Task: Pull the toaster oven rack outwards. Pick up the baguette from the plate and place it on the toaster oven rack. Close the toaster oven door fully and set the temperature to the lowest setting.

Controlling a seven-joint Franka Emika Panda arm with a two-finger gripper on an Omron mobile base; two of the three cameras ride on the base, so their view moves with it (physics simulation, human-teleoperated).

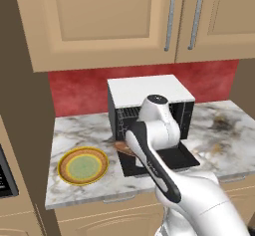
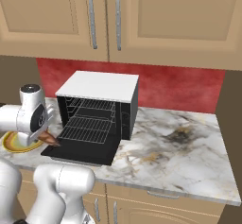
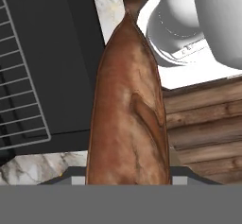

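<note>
My gripper (image 2: 43,136) is shut on the baguette (image 3: 130,119), a brown loaf that runs lengthwise up the hand view. It hangs above the counter at the left edge of the open toaster oven door (image 2: 80,150). The baguette's tip (image 2: 49,138) pokes out below the hand, and a brown piece of the baguette (image 1: 123,148) shows beside the arm. The toaster oven (image 2: 99,87) stands open, and its rack (image 2: 90,128) is pulled out over the door. The rack (image 3: 19,90) lies right of the loaf. The plate (image 1: 83,166) sits bare on the counter, left of the oven.
Tan upper cabinets with grey handles (image 1: 170,21) hang above the oven. A brown wall panel (image 1: 25,105) closes the counter's left end. The marble counter (image 2: 175,147) stretches right of the oven with a dark stain on it.
</note>
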